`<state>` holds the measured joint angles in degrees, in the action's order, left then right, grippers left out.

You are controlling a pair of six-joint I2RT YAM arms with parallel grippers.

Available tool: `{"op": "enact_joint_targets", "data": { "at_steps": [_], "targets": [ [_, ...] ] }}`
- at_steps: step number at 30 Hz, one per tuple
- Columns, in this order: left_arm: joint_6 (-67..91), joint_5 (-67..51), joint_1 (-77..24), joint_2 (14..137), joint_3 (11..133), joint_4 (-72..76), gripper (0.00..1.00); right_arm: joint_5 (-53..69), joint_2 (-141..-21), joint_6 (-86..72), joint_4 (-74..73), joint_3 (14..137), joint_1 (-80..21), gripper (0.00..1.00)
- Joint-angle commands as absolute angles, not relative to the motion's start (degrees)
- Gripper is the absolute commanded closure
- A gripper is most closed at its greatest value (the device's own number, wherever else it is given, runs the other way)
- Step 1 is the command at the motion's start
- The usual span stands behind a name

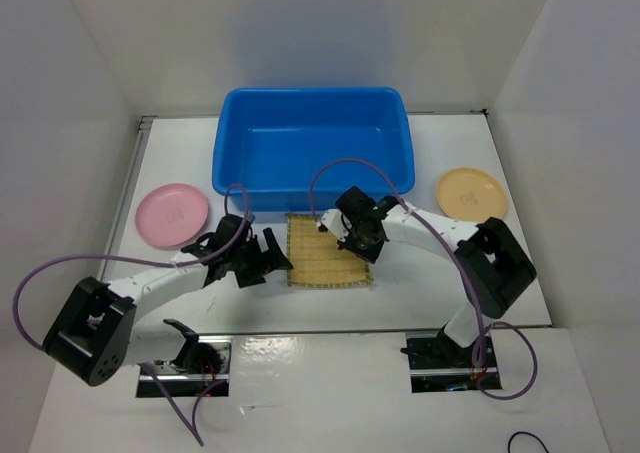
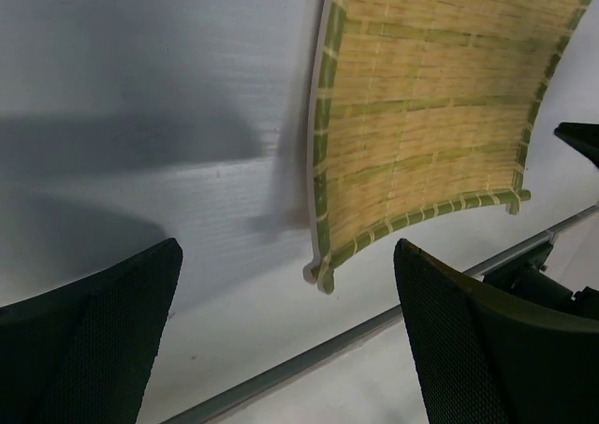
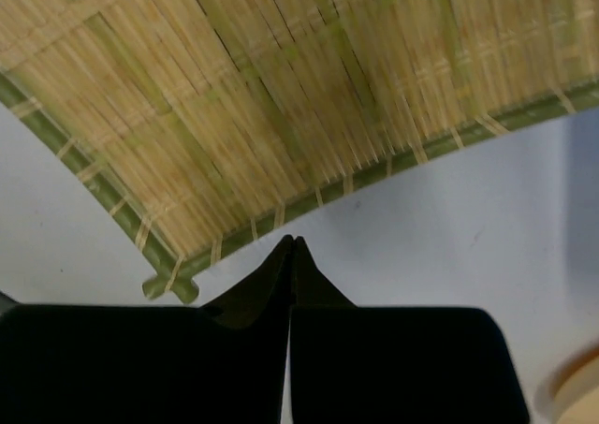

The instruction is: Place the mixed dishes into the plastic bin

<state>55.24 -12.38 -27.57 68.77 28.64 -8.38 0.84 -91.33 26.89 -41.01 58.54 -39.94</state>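
Ideally the left gripper (image 1: 268,259), jaws wide, would nip the left border of the bamboo mat (image 1: 328,253) by the near edge of the counter (image 1: 430,288), while the right gripper (image 3: 293,244), jaws pressed together and empty, pins it.

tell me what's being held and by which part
Nothing is held. The left end effector is open beside the bamboo mat; the right end effector is shut empty at its edge.

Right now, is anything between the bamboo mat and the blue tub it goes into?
Nothing visible. The mat lies just in front of the tub; the pink plate and yellow plate sit off to the sides.
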Motion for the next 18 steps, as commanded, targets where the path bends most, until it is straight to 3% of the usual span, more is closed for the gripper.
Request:
{"op": "enact_joint_targets", "data": {
  "at_steps": [1,18],
  "targets": [
    [58.0,-14.3,-28.4,72.3,30.9,-1.1,0.0,2.5,-94.2,25.6,-35.6,58.7,-40.5,1.0],
    [62.3,-18.0,-28.9,85.8,26.9,15.6,0.0,3.5,-102.4,25.0,-33.7,58.0,-40.5,1.0]
  ]
}}
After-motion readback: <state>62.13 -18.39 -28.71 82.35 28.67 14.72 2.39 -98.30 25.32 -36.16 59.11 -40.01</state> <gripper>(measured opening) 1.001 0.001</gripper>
